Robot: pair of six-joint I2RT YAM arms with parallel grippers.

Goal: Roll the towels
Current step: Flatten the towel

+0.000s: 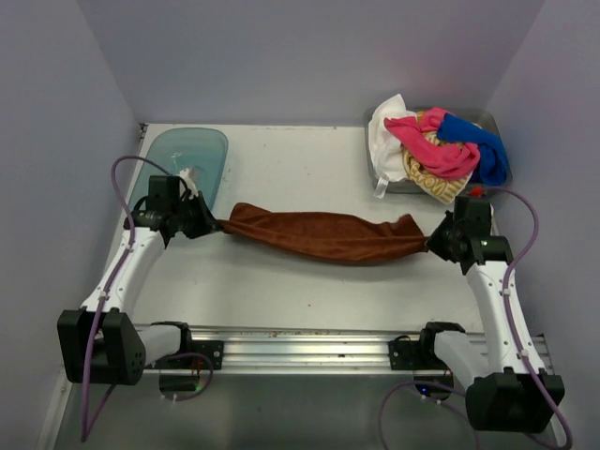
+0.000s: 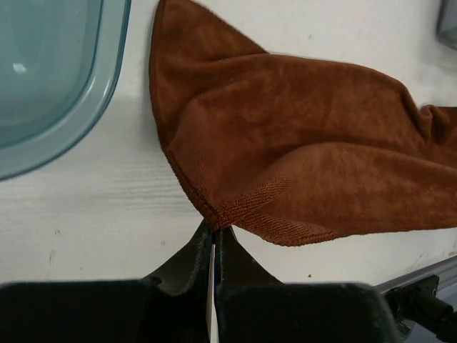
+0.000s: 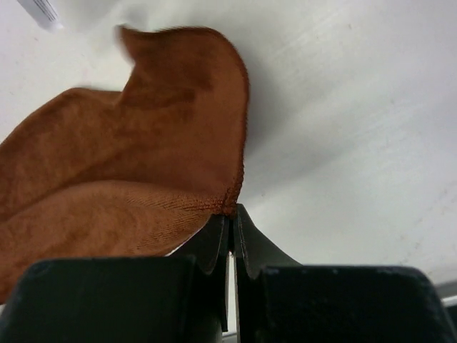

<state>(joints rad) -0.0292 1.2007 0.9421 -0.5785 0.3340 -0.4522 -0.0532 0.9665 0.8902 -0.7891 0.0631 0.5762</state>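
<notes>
The left gripper (image 2: 214,236) has its jaws pressed together on one corner of the rust-brown towel (image 2: 307,164), biting only the stitched hem at the tip. The right gripper (image 3: 230,214) pinches the opposite end the same way, on a sliver of hem. The towel runs between the two grippers, bunched lengthwise and sagging in the middle. I cannot tell whether its belly rests on the table (image 1: 300,159) or hangs just above it.

The thin bite is the main risk. If the arms draw apart to spread the cloth, a hem could slip out of either pinch and that end would drop. The towel is also gathered, not flat, so a roll begun from here would likely come out lopsided and loose. It needs laying out flat first.

Just beyond and outboard of the left gripper sits the teal tray (image 1: 187,155). A corner swung that way could drape over its rim. Nothing shows inside the tray.

Beyond the right gripper stands a grey bin (image 1: 487,120) heaped with a pink towel (image 1: 441,150), a blue towel (image 1: 483,150), a yellow-and-white patterned towel (image 1: 427,178) and a white towel (image 1: 384,131). The white one spills over the bin's near wall and could snag a passing arm.
</notes>
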